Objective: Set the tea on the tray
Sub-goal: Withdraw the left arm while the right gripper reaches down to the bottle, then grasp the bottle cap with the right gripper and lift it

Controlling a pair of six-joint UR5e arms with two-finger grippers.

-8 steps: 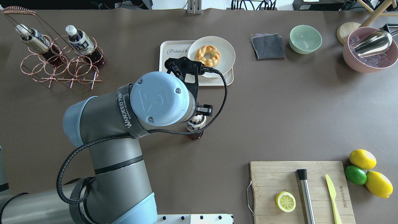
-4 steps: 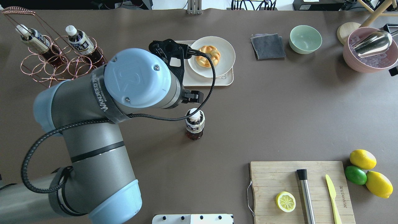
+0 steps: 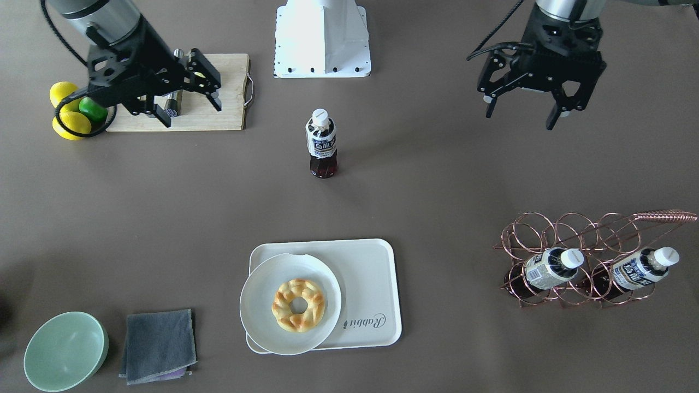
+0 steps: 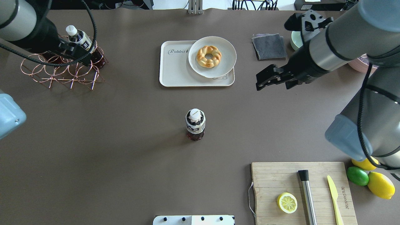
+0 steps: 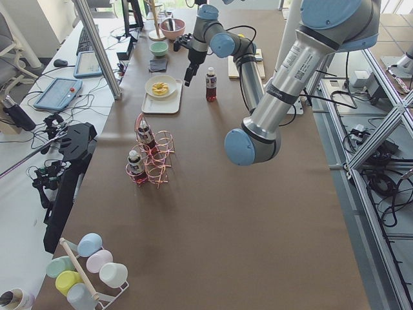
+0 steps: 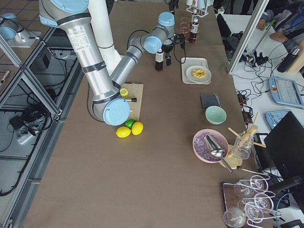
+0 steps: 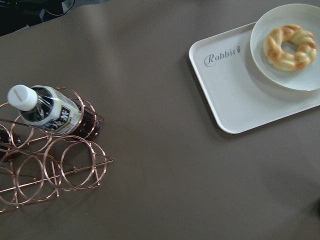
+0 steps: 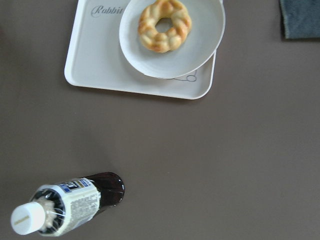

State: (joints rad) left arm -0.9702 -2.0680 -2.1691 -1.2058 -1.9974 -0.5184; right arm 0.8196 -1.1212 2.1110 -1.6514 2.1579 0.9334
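My left claw (image 3: 520, 117) and right claw (image 3: 190, 106) hang spread above the brown tabletop (image 4: 125, 140). Seen from overhead, the tea bottle (image 4: 195, 125) stands at six o'clock of the tray (image 4: 175, 72).

Overhead and front cameras face each other, looking down; two end cameras look along the table (image 5: 226, 213); both close wrist cameras share the tray (image 7: 235, 95).

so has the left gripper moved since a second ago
Yes. The left gripper was over the standing tea mid-table; it is now far to the view's left, above the copper rack.
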